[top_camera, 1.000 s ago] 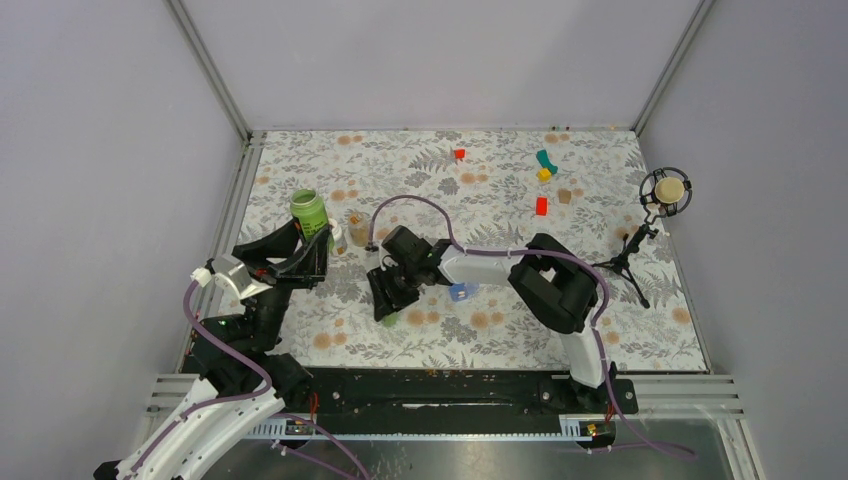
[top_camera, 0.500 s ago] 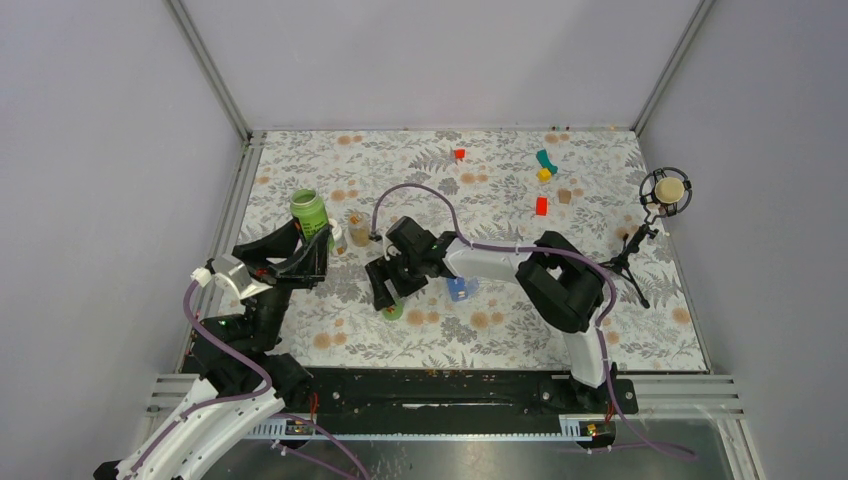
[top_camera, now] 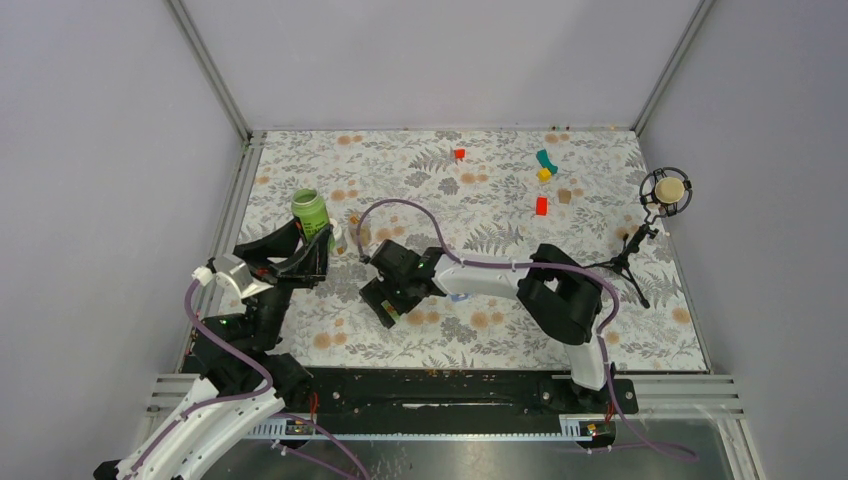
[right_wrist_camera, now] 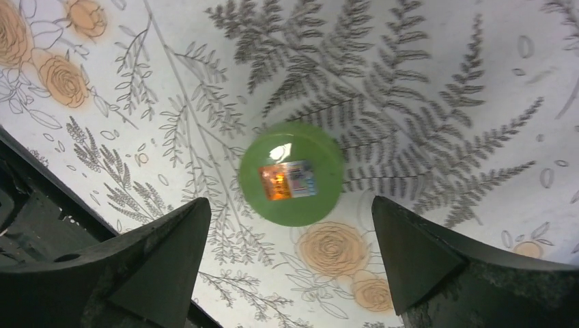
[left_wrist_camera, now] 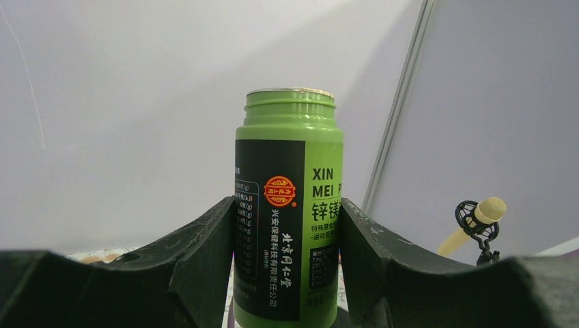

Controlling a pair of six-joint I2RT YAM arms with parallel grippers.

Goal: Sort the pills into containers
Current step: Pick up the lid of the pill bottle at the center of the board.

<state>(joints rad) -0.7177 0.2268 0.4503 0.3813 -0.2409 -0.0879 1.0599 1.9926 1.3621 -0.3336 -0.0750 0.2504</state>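
My left gripper [top_camera: 312, 235] is shut on an upright, uncapped green bottle [top_camera: 310, 210] with a black label, gripped at mid-height in the left wrist view [left_wrist_camera: 287, 225]. My right gripper [top_camera: 388, 297] hangs open and empty just above the floral mat. In the right wrist view its fingers [right_wrist_camera: 167, 253] stand wide apart, and a round green bottle cap [right_wrist_camera: 291, 174] with a small sticker lies flat on the mat just beyond them. In the top view the cap is partly hidden under the gripper. The blue pill box is mostly hidden beneath the right arm.
A small white bottle [top_camera: 337, 238] stands right of the green bottle. Two red blocks [top_camera: 541, 206] [top_camera: 459, 154], a teal block [top_camera: 546, 159] and a yellow one [top_camera: 544, 174] lie at the back right. A microphone on a tripod [top_camera: 665, 190] stands at the right edge.
My right gripper has shifted only slightly, and now sits over the green cap, partly covering it and the pill box in the top view. The left arm and bottle have not moved.
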